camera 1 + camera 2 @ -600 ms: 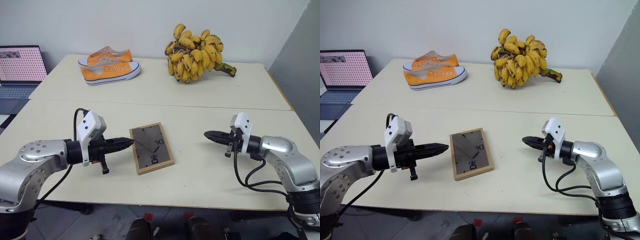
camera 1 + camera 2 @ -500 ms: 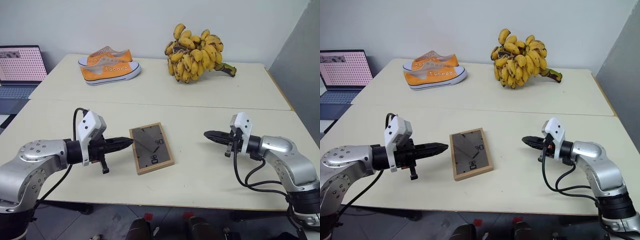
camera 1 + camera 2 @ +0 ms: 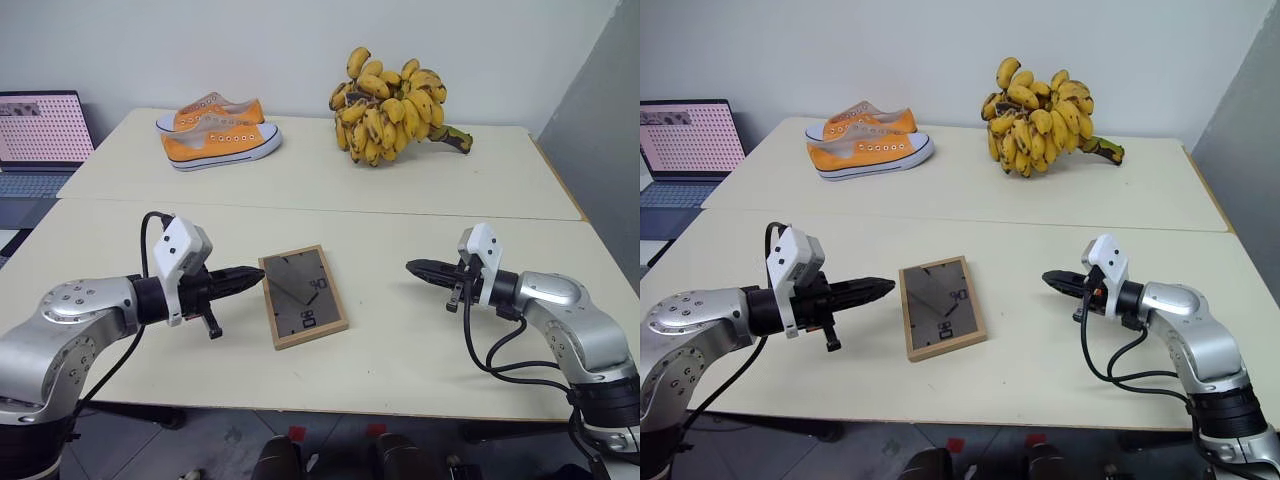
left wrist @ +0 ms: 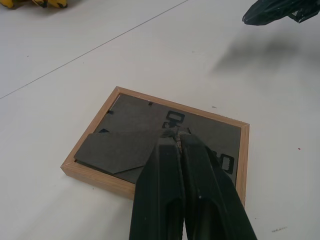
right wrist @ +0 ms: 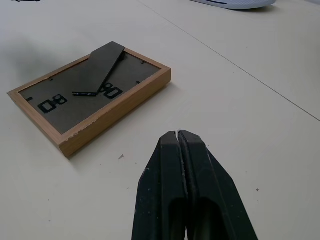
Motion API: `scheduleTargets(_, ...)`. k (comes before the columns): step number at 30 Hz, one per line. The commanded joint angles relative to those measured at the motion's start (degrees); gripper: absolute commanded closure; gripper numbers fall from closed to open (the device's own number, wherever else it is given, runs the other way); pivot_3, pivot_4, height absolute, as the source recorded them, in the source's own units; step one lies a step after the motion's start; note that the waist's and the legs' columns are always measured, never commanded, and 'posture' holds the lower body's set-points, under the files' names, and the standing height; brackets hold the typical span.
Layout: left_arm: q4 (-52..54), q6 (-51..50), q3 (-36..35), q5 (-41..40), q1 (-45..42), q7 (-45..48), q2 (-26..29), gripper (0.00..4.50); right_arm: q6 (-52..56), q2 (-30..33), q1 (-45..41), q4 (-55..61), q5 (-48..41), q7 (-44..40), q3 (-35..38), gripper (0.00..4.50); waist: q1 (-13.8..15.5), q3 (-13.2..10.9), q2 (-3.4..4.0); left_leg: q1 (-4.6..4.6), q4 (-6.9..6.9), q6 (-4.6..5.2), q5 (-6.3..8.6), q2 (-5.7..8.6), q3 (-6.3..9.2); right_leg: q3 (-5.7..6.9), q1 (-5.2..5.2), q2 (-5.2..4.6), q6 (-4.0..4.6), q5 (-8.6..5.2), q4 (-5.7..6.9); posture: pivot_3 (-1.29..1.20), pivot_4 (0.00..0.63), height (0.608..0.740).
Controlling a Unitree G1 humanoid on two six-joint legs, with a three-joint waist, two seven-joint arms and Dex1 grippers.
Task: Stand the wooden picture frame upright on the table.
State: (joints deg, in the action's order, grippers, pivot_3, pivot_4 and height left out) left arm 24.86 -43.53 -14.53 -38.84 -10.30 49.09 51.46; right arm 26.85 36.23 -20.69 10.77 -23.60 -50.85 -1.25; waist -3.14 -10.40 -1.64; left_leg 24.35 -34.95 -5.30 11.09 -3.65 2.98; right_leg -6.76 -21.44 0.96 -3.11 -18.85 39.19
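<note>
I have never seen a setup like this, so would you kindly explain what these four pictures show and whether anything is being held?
This is a humanoid robot with two arms, each ending in a black two-fingered pincer. Two pictures come from the stereo camera on its head, looking down over the arms; the other two come from cameras on each wrist, looking along the fingers. On the table the wooden picture frame lies flat, its dark back with the prop stand facing up. Farther back lie orange sneakers and a bunch of bananas; a laptop sits at the left. The left pincer and right pincer are both shut and hold nothing.
</note>
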Motion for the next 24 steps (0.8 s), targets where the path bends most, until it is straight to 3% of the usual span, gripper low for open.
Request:
scheduleTargets(1, 1.61, 0.18, -2.48, -1.02, -0.04, -1.11, -0.26, 4.45, -1.01, 0.26, -1.39, 0.07, 0.4, -0.14, 0.73, 4.46, 0.0, 0.0, 0.0, 0.0, 0.0, 0.0, 0.0, 0.0, 0.0, 0.0, 0.0, 0.0, 0.0, 0.0, 0.0, 0.0, 0.15, 0.74)
scheduleTargets(10, 2.29, 0.22, -4.97, -0.8, 2.61, -3.97, -0.47, 4.45, -2.42, -1.68, -2.29, -1.9, 1.96, 0.01, -0.43, 4.46, -0.01, 0.0, 0.0, -0.01, -0.02, 0.0, 0.0, 0.0, 0.0, 0.0, 0.0, 0.0, 0.0, 0.0, 0.05, 0.0, 0.15, 0.74)
scheduleTargets(14, -1.22, 2.11, -4.94, 2.86, 4.37, -6.52, -1.46, 4.45, -4.7, -3.02, -2.23, -4.67, 4.91, 1.43, -1.85, 4.46, -0.05, 0.0, 0.0, -0.07, -0.04, 0.0, 0.0, 0.0, 0.0, -0.01, 0.01, 0.0, 0.0, 0.0, 0.13, 0.0, 0.15, 0.74)
scheduleTargets(24, -19.19, 11.47, 3.0, 15.97, -0.09, -16.16, -11.96, 4.45, -13.27, -12.82, -1.09, -13.29, 14.86, 9.59, -8.54, 4.46, -0.06, 0.02, -0.02, -0.37, -0.08, -0.02, -0.02, 0.04, -0.08, -0.1, 0.05, 0.02, 0.03, -0.02, 0.6, 0.0, 0.15, 0.74)
